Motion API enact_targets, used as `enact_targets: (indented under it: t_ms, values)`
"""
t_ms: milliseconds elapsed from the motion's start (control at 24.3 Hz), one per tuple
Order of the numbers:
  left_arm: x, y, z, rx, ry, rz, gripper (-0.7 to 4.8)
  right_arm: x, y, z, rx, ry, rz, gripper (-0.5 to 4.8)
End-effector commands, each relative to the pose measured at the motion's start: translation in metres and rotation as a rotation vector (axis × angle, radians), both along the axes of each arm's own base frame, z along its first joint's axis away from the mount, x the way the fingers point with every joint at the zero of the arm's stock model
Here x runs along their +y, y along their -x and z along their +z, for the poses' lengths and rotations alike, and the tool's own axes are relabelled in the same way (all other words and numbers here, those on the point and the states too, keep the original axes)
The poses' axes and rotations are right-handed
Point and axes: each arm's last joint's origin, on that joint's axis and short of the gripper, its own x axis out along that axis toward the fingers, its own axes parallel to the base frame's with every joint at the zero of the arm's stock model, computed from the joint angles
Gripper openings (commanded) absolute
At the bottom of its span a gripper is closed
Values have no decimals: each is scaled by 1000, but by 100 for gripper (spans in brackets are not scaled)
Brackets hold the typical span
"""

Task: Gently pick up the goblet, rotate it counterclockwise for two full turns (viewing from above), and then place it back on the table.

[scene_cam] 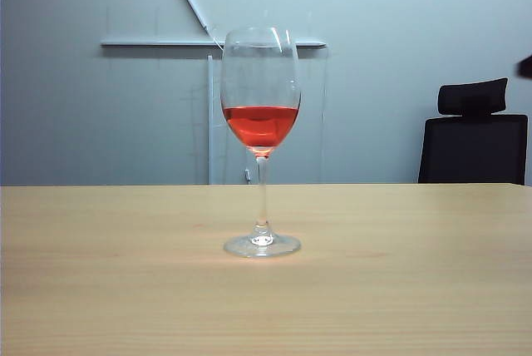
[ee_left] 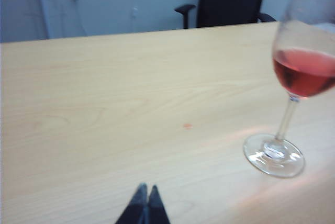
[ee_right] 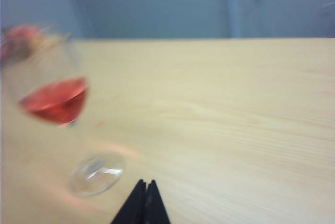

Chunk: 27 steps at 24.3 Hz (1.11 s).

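Goblets: one goblet (scene_cam: 261, 141), a tall clear wine glass, alone on the tabletop (scene_cam: 100, 289).
Goblet's place: upright near the middle of the tabletop in the exterior view, its round foot flat on the wood, nothing touching it.
Goblet's contents: red liquid fills roughly the lower third of the bowl; the rest of the bowl holds nothing but air. The surface of the liquid lies level.
Goblet in the left wrist view: the goblet (ee_left: 293, 93) stands off to one side, foot and stem sharp, the rim cut off by the picture's edge.
Goblet in the right wrist view: the goblet (ee_right: 63, 119) looks tilted and blurred, though the foot sits on the tabletop (ee_right: 235, 119).
Grippers: two, one per arm.
Left gripper: the left gripper (ee_left: 144, 203) hangs low over bare tabletop (ee_left: 104, 103), well apart from the goblet; its two dark fingers are pressed together, holding nothing.
Right gripper: the right gripper (ee_right: 142, 203) hangs above the tabletop, off to the side of the goblet, without touching it; its fingers meet tip to tip, closed on nothing.
Chairs: one black office chair (scene_cam: 474, 135) behind the far edge of the tabletop, against a pale wall.
Marks: one small reddish spot (ee_left: 187, 126) on the wood, between the left gripper and the far edge.
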Motion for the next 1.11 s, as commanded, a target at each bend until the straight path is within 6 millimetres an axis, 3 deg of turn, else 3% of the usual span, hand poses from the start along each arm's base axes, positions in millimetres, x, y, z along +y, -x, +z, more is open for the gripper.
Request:
enact_targets:
  t_ms: [41, 82, 123, 329, 494, 700, 1111]
  values:
    - [-2, 1, 2, -8, 3, -25, -5, 21, -20, 22, -50, 139, 131, 66]
    - [-2, 1, 2, -8, 3, -24, -5, 34, -34, 25, -36, 174, 185, 144]
    - [-2, 1, 2, -8, 3, -24, -5, 46, -48, 26, -22, 181, 226, 182]
    - [-2, 1, 2, -8, 3, -24, -5, 84, -91, 3, -18, 168, 418, 185]
    - [-2, 2, 3, -21, 9, -24, -5, 93, -108, -24, -80, 147, 434, 185]
    - [-2, 2, 3, -23, 10, -24, -5, 101, -120, -43, -80, 140, 505, 185]
    - [-2, 2, 3, -24, 11, -24, -5, 120, -148, -51, -85, 135, 555, 185]
